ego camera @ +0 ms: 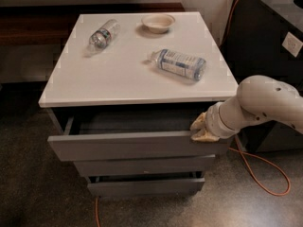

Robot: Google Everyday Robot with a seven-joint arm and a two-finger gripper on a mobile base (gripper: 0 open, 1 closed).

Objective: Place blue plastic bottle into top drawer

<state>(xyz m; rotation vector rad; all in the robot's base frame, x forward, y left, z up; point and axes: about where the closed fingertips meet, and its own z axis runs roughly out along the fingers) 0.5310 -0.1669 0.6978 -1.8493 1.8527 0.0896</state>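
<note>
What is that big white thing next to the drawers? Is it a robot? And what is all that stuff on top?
Yes, that is a robot arm. At its end sits a pincer, the part it grabs with. There is just one picture, taken by a camera looking down at the front of the cabinet; where that camera is fixed I cannot say.

The pincer is at the right end of the top drawer, on the upper edge of its front. That drawer stands partly open, and you can see its grey inside.

On the white top lie the blue plastic bottle, on its side, a slimmer bottle, also on its side, and a small bowl. The pincer holds neither bottle; both lie on the top, well away from it.
</note>
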